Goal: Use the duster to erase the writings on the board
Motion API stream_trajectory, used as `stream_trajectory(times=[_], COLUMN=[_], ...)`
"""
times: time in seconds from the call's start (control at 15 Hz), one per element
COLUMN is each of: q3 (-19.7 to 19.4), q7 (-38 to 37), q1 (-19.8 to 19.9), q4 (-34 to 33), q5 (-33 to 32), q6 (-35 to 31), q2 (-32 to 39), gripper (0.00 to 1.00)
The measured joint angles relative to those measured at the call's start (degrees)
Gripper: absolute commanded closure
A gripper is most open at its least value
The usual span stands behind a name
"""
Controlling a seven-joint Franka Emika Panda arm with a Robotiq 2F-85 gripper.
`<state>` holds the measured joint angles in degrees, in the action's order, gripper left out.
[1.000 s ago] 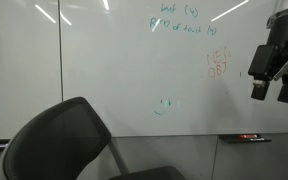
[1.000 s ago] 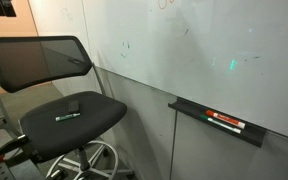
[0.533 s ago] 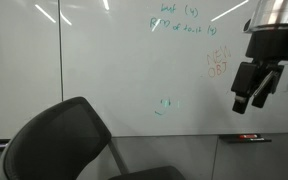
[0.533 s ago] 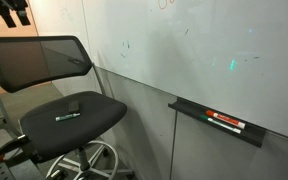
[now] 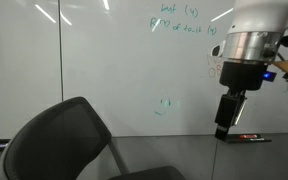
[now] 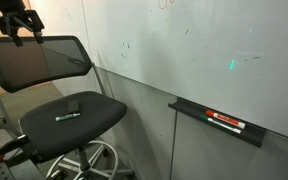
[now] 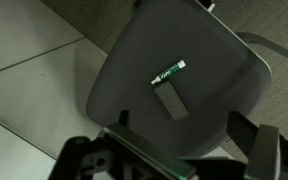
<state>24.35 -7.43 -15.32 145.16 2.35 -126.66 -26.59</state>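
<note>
The duster (image 7: 171, 103) and a marker (image 7: 168, 71) are laid just beside each other on the seat of the office chair (image 6: 89, 128), which is placed before the whiteboard (image 6: 184, 50). A tray (image 6: 187, 110) holding markers (image 6: 226, 123) is fixed at the board's lower edge, right of the chair in an exterior view, and the gripper (image 6: 24, 33) is held above the seat.

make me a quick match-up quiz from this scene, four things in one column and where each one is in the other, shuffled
Things
1. dark grey rectangular duster block
2. red and green marker pens
3. small smiley face drawing
4. black robot tool

Places
a. on the white board
b. in the air above the black mesh office chair
c. in the black wall tray
d. on the chair's dark seat

Pairs: 1-d, 2-c, 3-a, 4-b
</note>
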Motion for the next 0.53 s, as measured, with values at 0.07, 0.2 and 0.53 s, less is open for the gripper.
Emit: stream_trajectory(times=[0.07,0.2,0.53], q3=[-0.1,-0.4,-0.7], q7=[1.3,3.4,5.4], q1=[-0.1,-0.1,-0.1], q4=[-0.3,-1.3,-5.7], q5=[-1.2,-4.0,-12.3], q6=[-0.9,-2.1,-3.3], q2=[1.9,5.7,15.4], gripper=[0.00,0.00,0.00])
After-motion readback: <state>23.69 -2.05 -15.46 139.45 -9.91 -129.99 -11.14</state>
